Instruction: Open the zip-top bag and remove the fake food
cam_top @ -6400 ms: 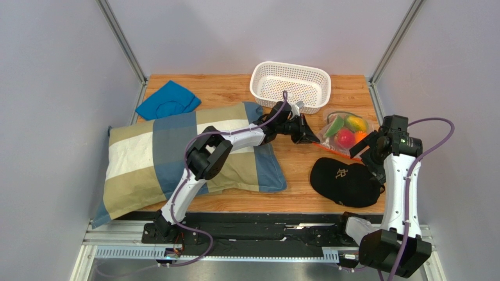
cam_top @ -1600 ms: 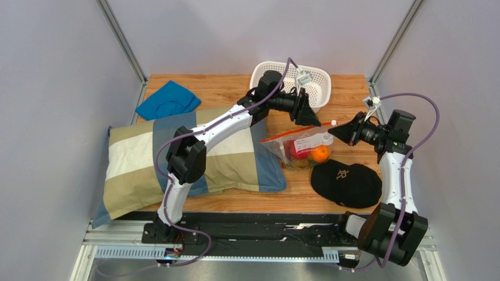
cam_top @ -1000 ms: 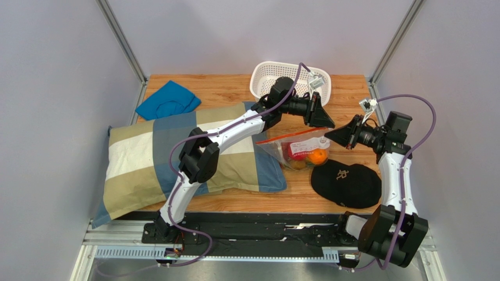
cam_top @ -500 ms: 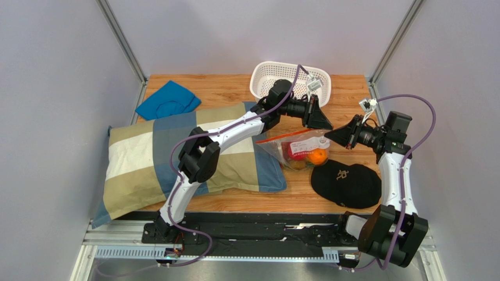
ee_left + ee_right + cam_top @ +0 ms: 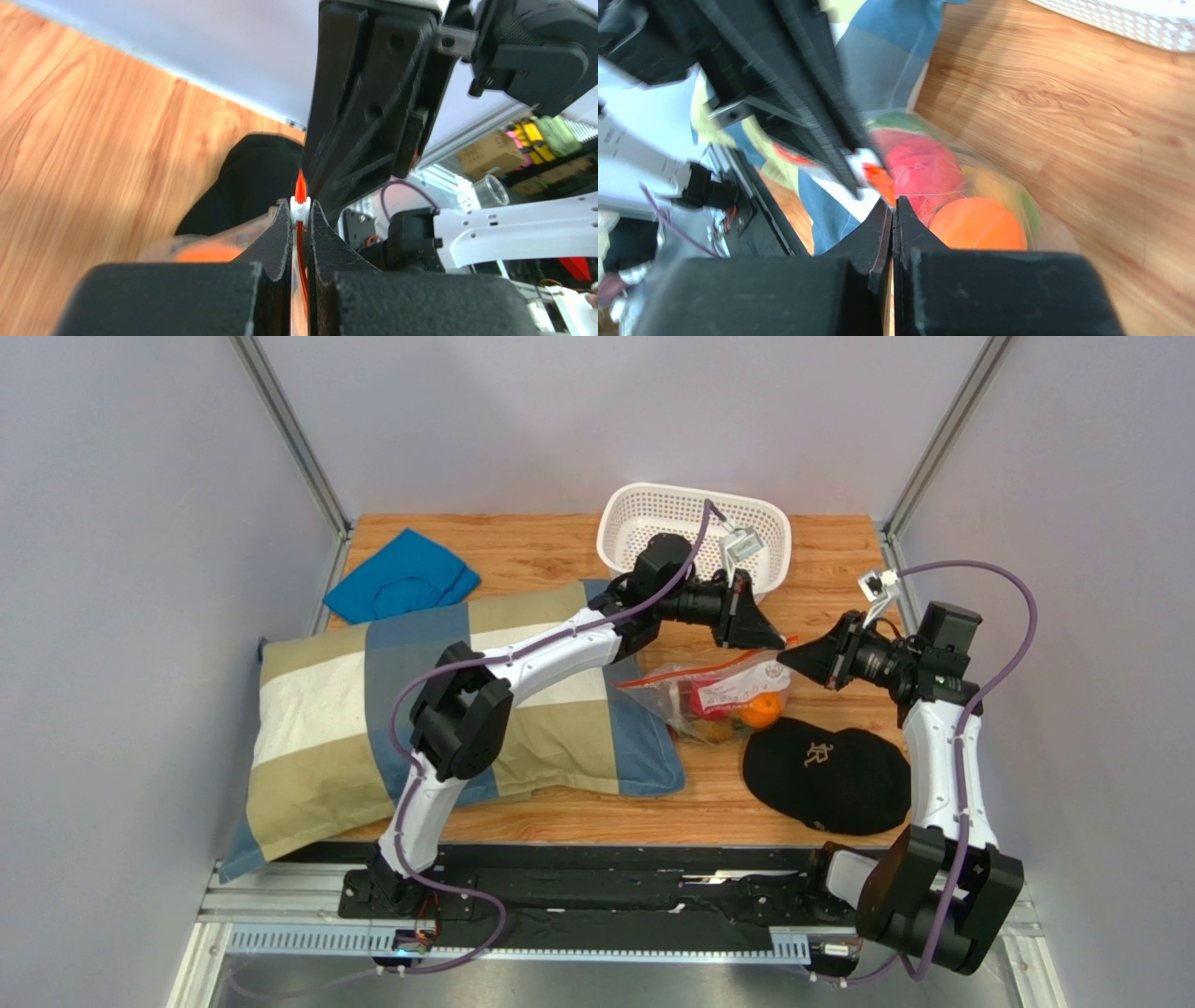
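Both left hand (image 5: 774, 641) and right hand (image 5: 784, 660) are clamping the zip (image 5: 300, 190) on the bag (image 5: 709, 693). Film is sagging limp; zip seems firmest hold.

White-shelled arms (image 5: 554, 641) with black joints, black fingers (image 5: 275, 238), purple cables (image 5: 1035, 616).

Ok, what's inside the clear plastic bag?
A red toy fruit, a round orange one and something green show through the clear crinkly bag; anything beneath them is hidden.
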Robot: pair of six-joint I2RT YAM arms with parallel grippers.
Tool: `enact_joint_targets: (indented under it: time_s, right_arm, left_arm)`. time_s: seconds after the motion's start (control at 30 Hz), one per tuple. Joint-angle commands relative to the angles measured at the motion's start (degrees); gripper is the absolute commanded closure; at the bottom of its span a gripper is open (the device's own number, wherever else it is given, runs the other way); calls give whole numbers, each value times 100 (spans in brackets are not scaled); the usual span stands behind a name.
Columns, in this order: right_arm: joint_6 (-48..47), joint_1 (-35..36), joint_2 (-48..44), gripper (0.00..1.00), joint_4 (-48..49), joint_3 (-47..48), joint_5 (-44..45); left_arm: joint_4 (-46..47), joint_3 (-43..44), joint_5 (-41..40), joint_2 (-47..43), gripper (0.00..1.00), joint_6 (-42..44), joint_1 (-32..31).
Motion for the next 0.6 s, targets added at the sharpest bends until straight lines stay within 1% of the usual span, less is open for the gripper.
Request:
enact_joint_targets:
  time_s: [0.0, 0.03, 0.1, 0.17, 0.2, 0.3, 0.37, 0.4, 0.47, 0.57]
  right_arm:
    - [893, -196, -39, 100, 710, -5, 1169]
    - [965, -266, -4, 100, 780, 13, 1449]
    - [1105, -328, 75, 100, 851, 83, 1609]
    - [1290, -425, 268, 100, 807, 258, 1856]
    - [1343, -451, 330, 100, 781, 346, 2022]
    - [1475, -434, 646, 100, 790, 610, 1927]
    - [1292, -338, 840, 100, 501, 855, 1962]
    - [1265, -206, 866, 100, 430, 917, 2179]
    - [1360, -65, 884, 100, 508, 944, 2313]
    - [1580, 444, 1024, 100, 605, 1076, 2751]
  left_arm:
    - [-535, -1224, -524, -1426, 100, 672, 263]
    - [-623, -1456, -612, -1631, 100, 942, 325]
    - [-1114, -1956, -779, -2105, 100, 1434, 343]
    - [-1753, -2343, -832, -2352, 100, 1647, 360]
    - [-1862, -2511, -850, -2641, 100, 1735, 360]
    - [-2030, -3197, -1157, -3256, 100, 1640, 360]
    - [-2074, -3530, -1201, -3495, 100, 1543, 352]
    - [-2100, -3611, -1254, -3662, 100, 1421, 352]
    - [-2171, -3769, -1281, -3786, 100, 1350, 352]
    - [-2118, -3831, -1193, -3900, 100, 1148, 325]
